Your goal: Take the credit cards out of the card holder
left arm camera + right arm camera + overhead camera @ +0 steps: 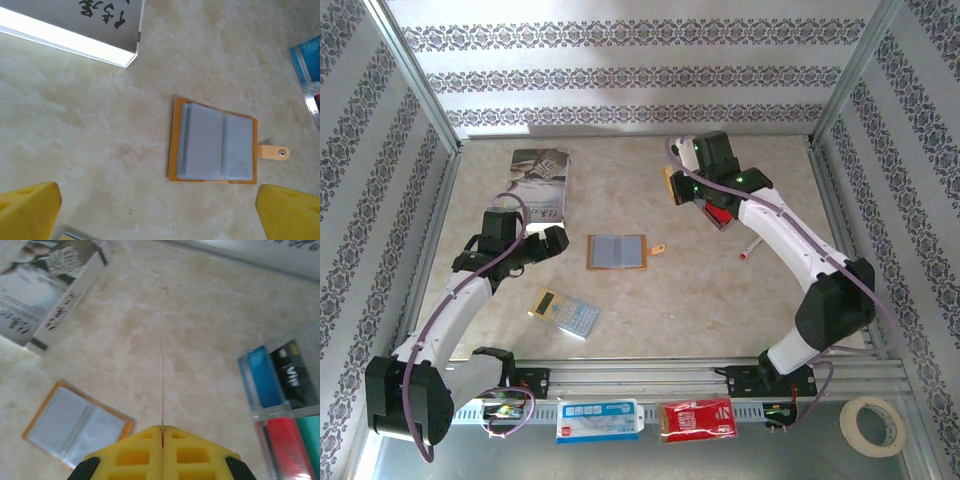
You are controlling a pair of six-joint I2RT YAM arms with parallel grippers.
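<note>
Holding thin gold plastic card clamped in right gripper, with left gripper spread wide near open orange-tan leather card holder, seemingly emptied.

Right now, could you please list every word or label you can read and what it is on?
"VIP": on the black card.
Book cover and spine: brush characters, too blurred to read.
Calculator keys: too small.
Red packet, white packet: print too small.
</note>
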